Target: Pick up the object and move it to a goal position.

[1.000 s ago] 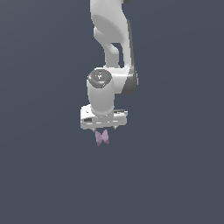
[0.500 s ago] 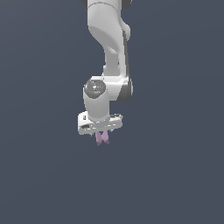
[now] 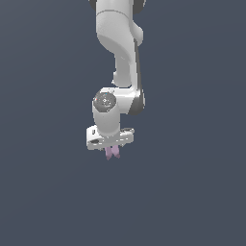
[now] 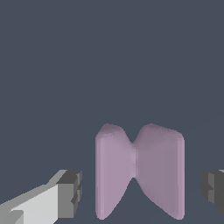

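The object point(image 4: 139, 173) is a small pale lilac-pink bow-tie shape with two flared lobes pinched at the middle. In the wrist view it stands between my two dark fingertips point(image 4: 70, 194), with a gap on each side. My gripper point(image 4: 141, 192) is open around it and not touching it. In the exterior view the object point(image 3: 112, 153) pokes out just below the white hand, and the gripper point(image 3: 112, 149) is directly over it. The fingers themselves are hidden there by the hand.
The white arm point(image 3: 120, 57) comes down from the top of the exterior view. A plain dark grey-blue surface point(image 3: 192, 192) fills the background. No goal marker shows.
The hand has come down over the object, so less of the object shows below it. The upper arm has leaned forward. The object has not moved.
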Available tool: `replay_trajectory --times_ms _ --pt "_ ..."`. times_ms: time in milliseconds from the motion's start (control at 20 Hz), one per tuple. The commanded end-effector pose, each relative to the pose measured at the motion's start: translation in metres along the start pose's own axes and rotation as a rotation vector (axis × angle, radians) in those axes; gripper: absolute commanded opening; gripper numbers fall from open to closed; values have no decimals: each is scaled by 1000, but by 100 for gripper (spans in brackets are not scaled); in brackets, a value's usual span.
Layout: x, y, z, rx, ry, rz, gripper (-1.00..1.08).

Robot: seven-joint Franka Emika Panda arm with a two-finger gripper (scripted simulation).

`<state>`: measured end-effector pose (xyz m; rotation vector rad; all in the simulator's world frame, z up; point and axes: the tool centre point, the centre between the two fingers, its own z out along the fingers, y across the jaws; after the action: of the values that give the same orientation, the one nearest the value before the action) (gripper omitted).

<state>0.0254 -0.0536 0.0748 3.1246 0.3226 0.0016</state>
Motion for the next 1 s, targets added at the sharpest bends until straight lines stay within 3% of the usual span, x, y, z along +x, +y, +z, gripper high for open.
replay_trajectory --times_ms 0,400,450,950 --pt "-1 0 14 0 -1 -1 100" --pt "0 0 34 0 -1 -2 100" --pt "0 0 34 0 -1 -2 -100" --pt "0 0 33 0 0 -3 -100"
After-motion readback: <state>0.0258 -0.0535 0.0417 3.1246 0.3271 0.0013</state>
